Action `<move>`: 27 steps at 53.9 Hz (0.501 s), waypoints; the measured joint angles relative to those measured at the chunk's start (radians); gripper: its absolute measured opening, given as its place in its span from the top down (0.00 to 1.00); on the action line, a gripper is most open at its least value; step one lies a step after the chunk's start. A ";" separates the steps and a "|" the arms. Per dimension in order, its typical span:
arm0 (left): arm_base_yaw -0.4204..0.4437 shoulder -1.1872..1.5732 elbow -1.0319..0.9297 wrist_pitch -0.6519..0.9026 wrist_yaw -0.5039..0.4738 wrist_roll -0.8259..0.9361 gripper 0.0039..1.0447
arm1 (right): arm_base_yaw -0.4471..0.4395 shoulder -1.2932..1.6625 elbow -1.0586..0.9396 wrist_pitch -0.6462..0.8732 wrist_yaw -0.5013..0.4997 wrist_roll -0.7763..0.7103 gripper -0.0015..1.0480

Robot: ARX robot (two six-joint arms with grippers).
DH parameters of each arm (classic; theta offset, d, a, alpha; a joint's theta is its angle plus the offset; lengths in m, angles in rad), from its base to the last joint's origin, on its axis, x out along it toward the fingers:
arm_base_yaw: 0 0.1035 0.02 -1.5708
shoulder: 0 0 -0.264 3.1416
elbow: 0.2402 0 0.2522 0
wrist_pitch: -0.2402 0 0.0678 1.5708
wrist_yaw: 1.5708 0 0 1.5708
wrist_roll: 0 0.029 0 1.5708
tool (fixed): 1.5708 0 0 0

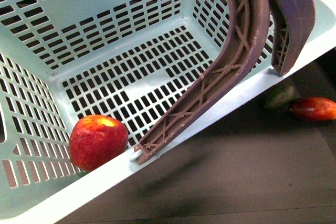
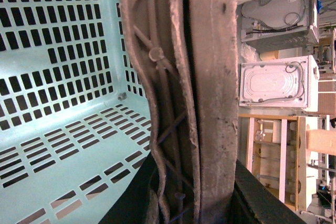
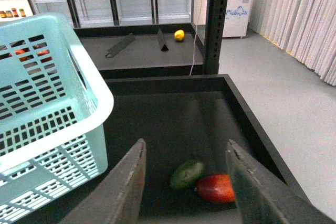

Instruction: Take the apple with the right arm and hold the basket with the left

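Front view: one apple (image 1: 98, 141) lies in the near left corner of the tilted basket (image 1: 105, 3), touching the slotted floor and side wall. Its underside is cut off by the pale rim. To the right, two brown-mauve handles (image 1: 231, 61) rise out of frame together. Further right, outside the basket on the dark tray (image 1: 210, 182), sit two fruits: a green fruit (image 1: 280, 97), just beside the rim, touching a red-orange fruit (image 1: 315, 108).

In the left wrist view, the left gripper (image 2: 194, 163) shows only as dark edges on either side of both handles, pinching them together.

In the right wrist view, the right gripper (image 3: 186, 145) hangs spread and empty above the same two fruits, beside the basket. Red shapes behind the slots are too unclear to name.
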State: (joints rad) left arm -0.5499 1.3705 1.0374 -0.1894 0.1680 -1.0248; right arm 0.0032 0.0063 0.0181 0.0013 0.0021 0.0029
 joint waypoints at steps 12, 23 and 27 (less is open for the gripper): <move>0.000 0.000 0.000 0.000 0.000 0.000 0.81 | 0.000 0.000 0.000 0.000 0.000 0.000 0.09; 0.047 -0.007 -0.043 0.182 0.005 -0.084 0.81 | 0.000 0.000 0.000 0.000 0.000 0.000 0.08; 0.096 -0.014 -0.044 0.183 0.005 -0.104 0.81 | 0.000 0.000 0.000 0.000 0.000 0.000 0.08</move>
State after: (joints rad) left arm -0.4541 1.3567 0.9932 -0.0067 0.1730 -1.1286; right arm 0.0032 0.0059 0.0181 0.0013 0.0021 0.0029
